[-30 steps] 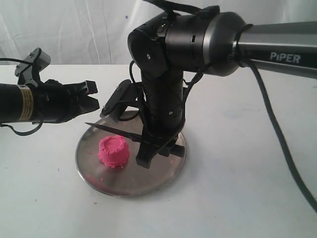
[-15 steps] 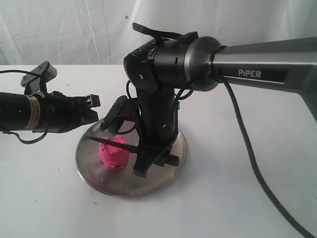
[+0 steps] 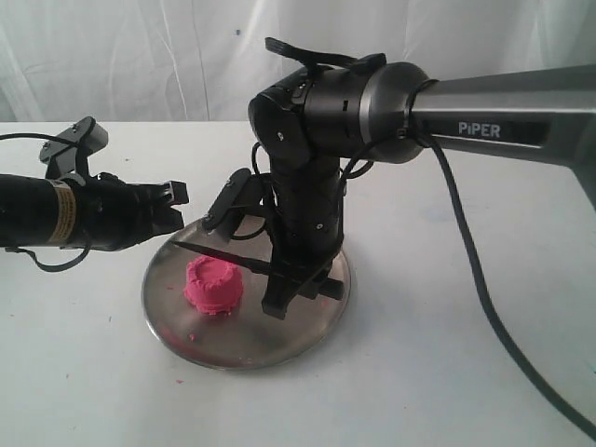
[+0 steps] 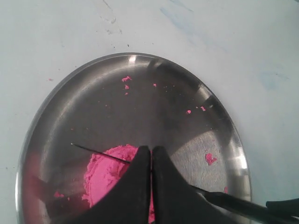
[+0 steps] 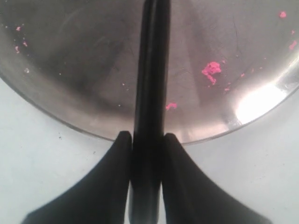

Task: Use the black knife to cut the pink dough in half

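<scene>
**Knife raised over dough, plate, two grippers**

My right gripper [image 3: 296, 284] is clamping the black knife [image 3: 219, 253] by its handle; in the right wrist view my fingers [image 5: 119, 158] are pressing both sides of the black handle [image 5: 149, 93], a grip the exterior view is hiding behind the wrist. The pink dough [image 3: 214, 284] is sitting whole on the steel plate [image 3: 186, 345], left of centre, with the blade hanging just above it. The left wrist view is showing the thin blade tip [image 4: 100, 152] crossing over the dough [image 4: 110, 175], plus pink crumbs [image 4: 210, 158]. My left gripper [image 4: 151, 161] is pinched together, empty, hovering beside the plate rim. Half a second ago the blade was lying against the dough's top; now it is sitting higher.
</scene>
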### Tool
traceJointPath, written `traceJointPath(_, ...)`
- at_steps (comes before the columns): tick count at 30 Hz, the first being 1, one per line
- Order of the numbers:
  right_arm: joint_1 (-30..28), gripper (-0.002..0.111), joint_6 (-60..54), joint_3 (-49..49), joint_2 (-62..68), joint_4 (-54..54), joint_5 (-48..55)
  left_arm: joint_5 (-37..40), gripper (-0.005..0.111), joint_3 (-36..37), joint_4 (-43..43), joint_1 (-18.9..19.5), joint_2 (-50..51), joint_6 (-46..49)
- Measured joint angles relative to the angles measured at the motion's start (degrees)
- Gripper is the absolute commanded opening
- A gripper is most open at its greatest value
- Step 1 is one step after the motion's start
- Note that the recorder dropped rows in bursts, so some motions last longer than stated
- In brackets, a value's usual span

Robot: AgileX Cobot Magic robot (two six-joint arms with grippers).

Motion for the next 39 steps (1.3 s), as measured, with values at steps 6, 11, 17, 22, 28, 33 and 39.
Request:
traceJointPath(6, 0.00, 0.000, -1.09, 0.00, 0.22, 2.53, -0.30, 0.11, 0.007, 0.00, 0.11, 0.00, 0.00, 0.00)
traceJointPath(11, 0.00, 0.000, -1.14, 0.00, 1.93, 2.65, -0.34, 0.11, 0.007, 0.00, 0.11, 0.00, 0.00, 0.00)
traceJointPath(17, 0.00, 0.000, -1.14, 0.00, 2.36, 2.69, -0.34, 1.72, 0.007, 0.00, 0.11, 0.00, 0.10, 0.00)
traceJointPath(22, 0.00, 0.000, -1.14, 0.00, 2.36, 2.69, -0.34, 3.02, 0.007, 0.00, -0.60, 0.00, 2.19, 0.00)
traceJointPath(28, 0.00, 0.000, -1.36, 0.00, 2.36, 2.94, -0.34, 2.92, 0.007, -2.48, -0.97, 0.00, 6.58, 0.75)
traceJointPath(33, 0.00, 0.000, -1.44, 0.00, 2.36, 3.15, -0.34, 2.92, 0.007, -3.54, -0.97, 0.00, 8.27, 1.08)
traceJointPath(39, 0.00, 0.000, -1.44, 0.00, 2.36, 3.15, -0.34, 2.92, 0.007, -3.64, -0.97, 0.00, 8.66, 1.31)
